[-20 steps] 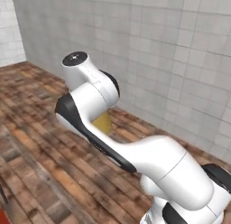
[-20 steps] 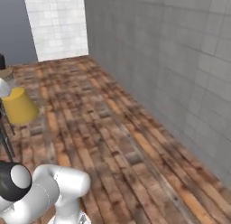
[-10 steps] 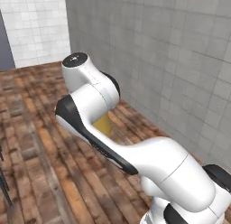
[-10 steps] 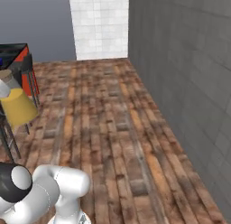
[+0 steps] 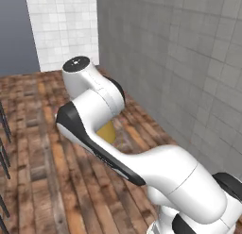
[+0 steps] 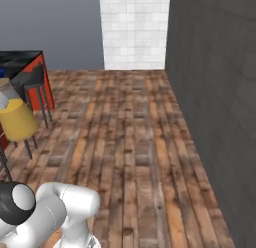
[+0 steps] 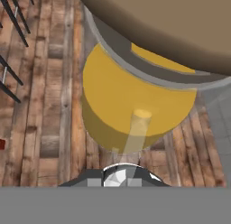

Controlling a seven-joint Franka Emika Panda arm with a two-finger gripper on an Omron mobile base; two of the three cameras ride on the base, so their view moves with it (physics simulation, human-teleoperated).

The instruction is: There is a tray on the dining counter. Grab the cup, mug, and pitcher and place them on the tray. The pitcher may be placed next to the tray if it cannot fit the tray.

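Note:
The mustard-yellow pitcher [image 6: 19, 121] hangs in the air above the wooden floor, with my gripper [image 6: 4, 99] shut on its upper part at the far left edge of the right base view. In the left base view a patch of the pitcher [image 5: 107, 133] shows behind my arm. Through the hand view the pitcher [image 7: 131, 99] sits right below the hand, its yellow body broad and close. A corner of the dining counter [image 6: 21, 58], black-topped with a red base, stands at the upper left. A blue sliver at its left edge may be the tray [image 6: 1, 72]. The cup and mug are out of view.
A dark bar stool [image 6: 36, 81] stands against the counter's corner, and more thin stool legs [image 6: 22, 148] reach down under the pitcher. Dark legs [image 5: 4, 129] line the left edge. A grey tiled wall [image 6: 215, 82] runs along the right, a white tiled wall [image 6: 134, 27] behind.
Both base views have swung round with the base: the walls slid across and the counter corner and stool came into the right base view. The pitcher stays in the gripper.

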